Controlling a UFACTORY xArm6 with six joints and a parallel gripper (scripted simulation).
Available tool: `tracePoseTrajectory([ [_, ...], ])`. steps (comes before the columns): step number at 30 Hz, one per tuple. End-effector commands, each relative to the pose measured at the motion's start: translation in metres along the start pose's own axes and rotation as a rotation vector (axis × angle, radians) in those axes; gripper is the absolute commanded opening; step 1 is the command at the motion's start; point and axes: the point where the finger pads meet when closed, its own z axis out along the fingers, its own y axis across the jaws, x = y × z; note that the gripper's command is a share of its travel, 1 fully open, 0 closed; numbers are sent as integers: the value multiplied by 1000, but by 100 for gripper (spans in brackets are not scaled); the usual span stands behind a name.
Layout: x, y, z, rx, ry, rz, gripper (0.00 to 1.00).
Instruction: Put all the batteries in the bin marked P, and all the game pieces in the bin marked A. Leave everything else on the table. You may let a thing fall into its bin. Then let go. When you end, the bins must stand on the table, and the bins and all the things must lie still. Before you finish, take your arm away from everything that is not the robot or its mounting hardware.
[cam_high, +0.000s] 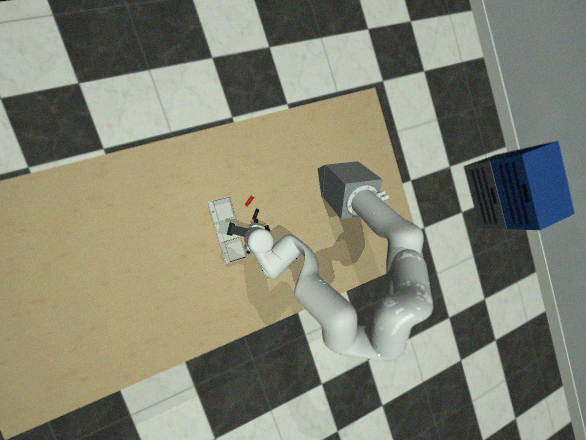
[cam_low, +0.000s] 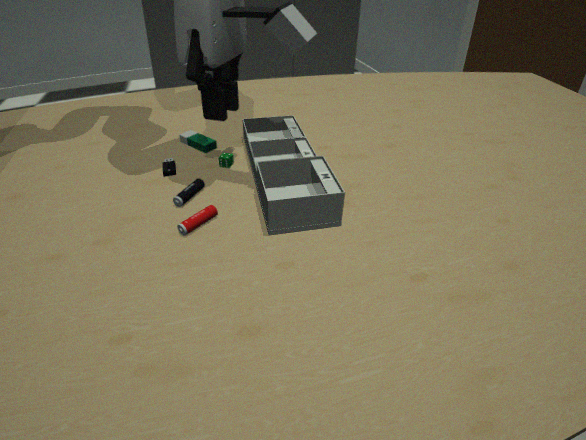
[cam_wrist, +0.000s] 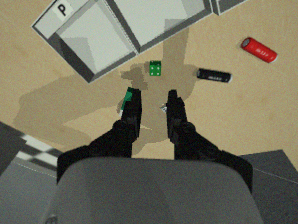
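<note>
My gripper (cam_low: 218, 111) (cam_wrist: 154, 100) is open and empty. It hangs low over the table beside the bin marked P (cam_low: 294, 129) (cam_wrist: 62, 9). A green die (cam_low: 226, 160) (cam_wrist: 155, 68) lies just ahead of the fingertips. A black die (cam_low: 169, 167) lies close by my right finger. A black battery (cam_low: 189, 192) (cam_wrist: 214, 75) (cam_high: 256, 214) and a red battery (cam_low: 197, 219) (cam_wrist: 259, 49) (cam_high: 250, 200) lie flat on the table. The bin marked A (cam_low: 305, 147) (cam_wrist: 150, 12) stands in the middle of the row; it and bin P look empty.
A green and grey block (cam_low: 201, 142) (cam_wrist: 128, 97) lies under my left finger, partly hidden in the wrist view. A third bin marked M (cam_low: 305, 212) ends the row (cam_high: 221, 209). The arm's grey base (cam_high: 347, 187) stands on the table near its right end.
</note>
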Motion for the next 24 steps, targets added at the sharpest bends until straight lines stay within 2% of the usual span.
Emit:
tracePoseTrajectory([
  [1,1,-1,-1,1,3,-1,30],
  [3,1,-1,-1,1,3,-1,30],
  [21,2,-1,63,1,3,0,30],
  [24,2,-1,63,1,3,0,30],
])
